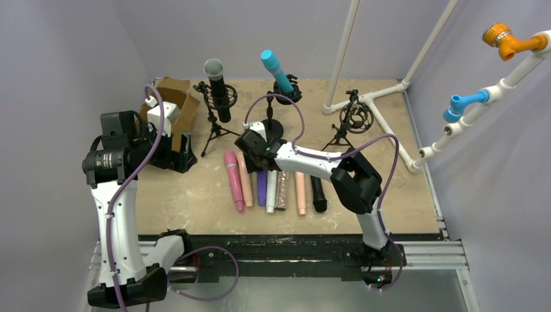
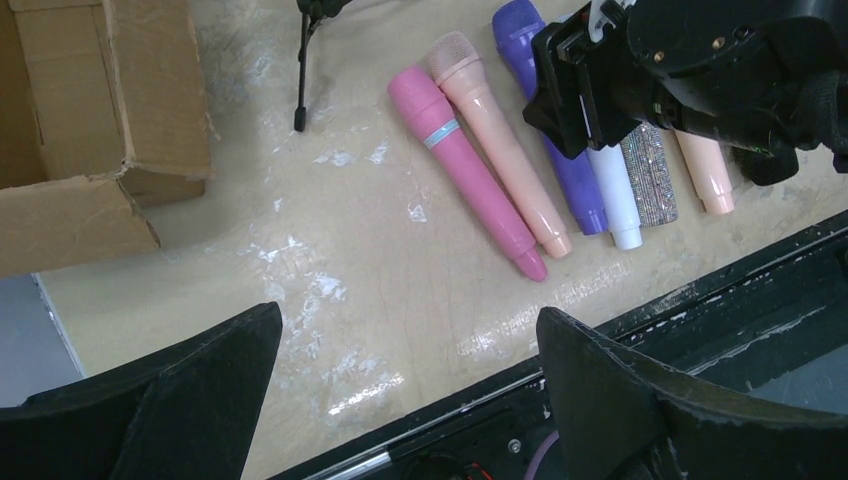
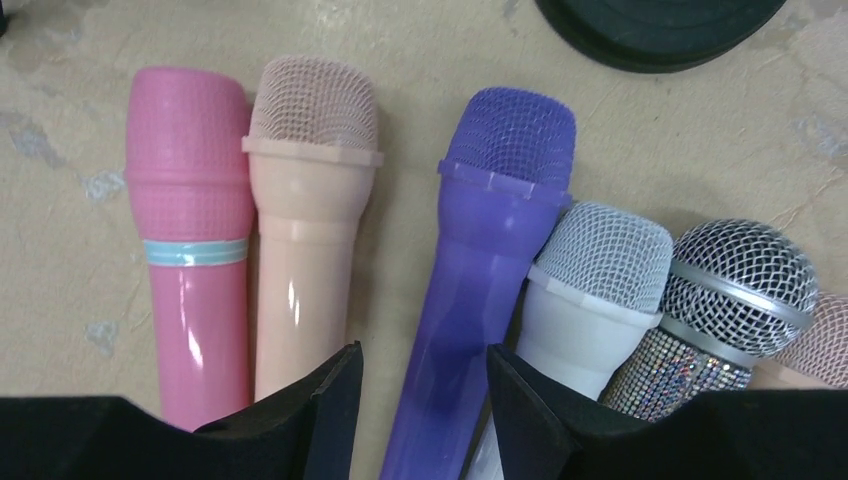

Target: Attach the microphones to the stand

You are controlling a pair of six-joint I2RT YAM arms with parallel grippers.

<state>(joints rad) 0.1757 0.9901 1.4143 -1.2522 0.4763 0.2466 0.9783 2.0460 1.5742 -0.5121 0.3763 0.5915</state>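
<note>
We think we are working on the pick-up step. Our right hand [image 3: 423, 380] is hanging low over the purple microphone [image 3: 490, 230], which is lying flat on the table [image 1: 195, 201] in a row with the others. The two fingers [image 3: 320, 420] are sitting one on each side of its handle, half spread. A thin strip of table is showing on one side, so the hand is not pinching it yet.

The peach microphone [image 3: 305, 230] and the pink microphone [image 3: 190, 220] are lying just beside the purple one on one side. On the other side the white microphone [image 3: 590, 300] seems to be touching it, with the silver glitter microphone [image 3: 720, 300] next along.

Behind the purple microphone, farther from the arms, a black microphone [image 1: 217, 88] and a teal microphone [image 1: 276, 70] are already sitting in stands. One empty stand [image 1: 356, 118] is waiting there too.

Next, we are guessing, the fingers need to squeeze the handle without catching the white one, then lift it and carry it to the empty stand.

Our left hand [image 2: 408, 315] is spread wide and holding nothing, hovering well away from the purple microphone, near a cardboard box [image 2: 90, 100]. The box is lying open — we are seeing nothing inside the part that shows.
</note>
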